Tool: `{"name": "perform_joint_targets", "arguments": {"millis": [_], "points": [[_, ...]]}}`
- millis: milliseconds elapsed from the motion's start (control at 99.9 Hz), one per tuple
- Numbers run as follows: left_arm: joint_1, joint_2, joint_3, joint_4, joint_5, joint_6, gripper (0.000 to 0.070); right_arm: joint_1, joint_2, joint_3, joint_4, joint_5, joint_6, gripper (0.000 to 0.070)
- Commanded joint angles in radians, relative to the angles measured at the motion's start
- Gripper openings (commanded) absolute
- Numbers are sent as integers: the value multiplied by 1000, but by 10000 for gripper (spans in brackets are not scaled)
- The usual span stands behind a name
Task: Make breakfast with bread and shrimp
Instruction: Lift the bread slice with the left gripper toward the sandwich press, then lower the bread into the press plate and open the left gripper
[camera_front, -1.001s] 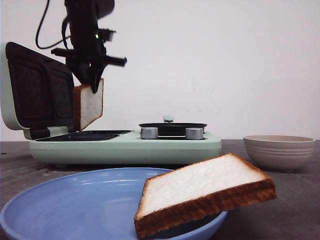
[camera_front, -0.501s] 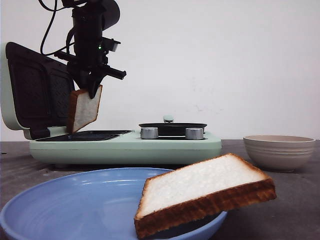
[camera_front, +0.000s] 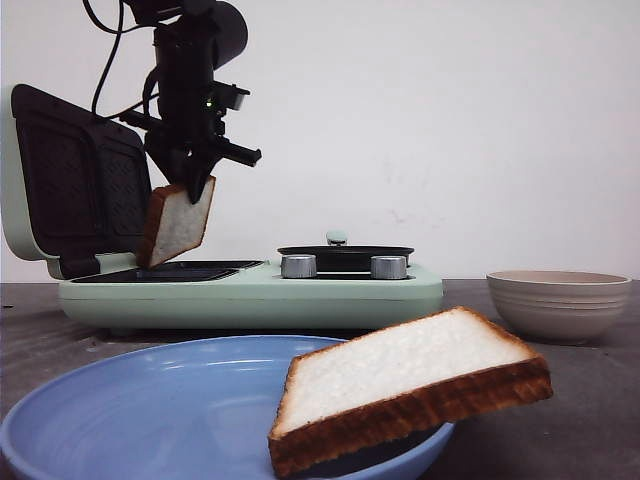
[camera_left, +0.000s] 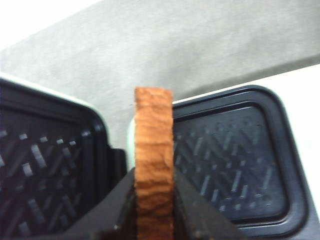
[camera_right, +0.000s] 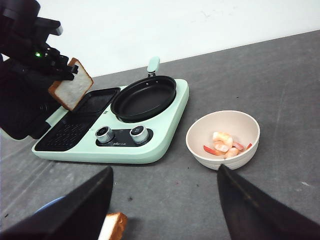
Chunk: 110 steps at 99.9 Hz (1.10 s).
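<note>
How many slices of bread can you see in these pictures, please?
2. One bread slice is clamped in the left gripper above the sandwich maker's open grill plate. The other slice rests tilted on the rim of the blue plate. None appear hidden.

Black left arm (camera_front: 190, 60) with rounded housing, thin black cables looping off top, small green light, black tapered fingers (camera_right: 75, 210)

Bread slice 1 (camera_front: 178, 223): white, brown crust, hanging tilted in the air. Bread slice 2 (camera_front: 410, 385): lying tilted on the blue plate's rim. Shrimp (camera_right: 223, 142): pale pink-orange pieces in the beige bowl.
</note>
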Motion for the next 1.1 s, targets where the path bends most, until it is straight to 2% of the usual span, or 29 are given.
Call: {"name": "perform_joint_targets", "arguments": {"millis": [0, 220, 451, 531, 691, 761, 1001, 1091], "points": [[-10, 43, 29, 0, 6, 5, 3, 1, 3, 8, 5, 4, -11, 411], [-28, 72, 29, 1, 53, -2, 3, 1, 3, 8, 5, 4, -15, 411], [-36, 88, 29, -3, 57, -30, 12, 1, 3, 8, 5, 4, -15, 411], [-36, 88, 29, 0, 72, -32, 110, 1, 3, 8, 4, 4, -15, 411], [-35, 88, 29, -1, 72, -57, 401, 1, 3, 8, 4, 4, -15, 411], [-36, 88, 29, -1, 72, -57, 482, 1, 3, 8, 4, 4, -16, 411], [-54, 88, 65, -17, 67, -63, 638, 1, 3, 8, 2, 4, -16, 411], [-63, 88, 123, -40, 61, -77, 645, 1, 3, 8, 2, 4, -16, 411]]}}
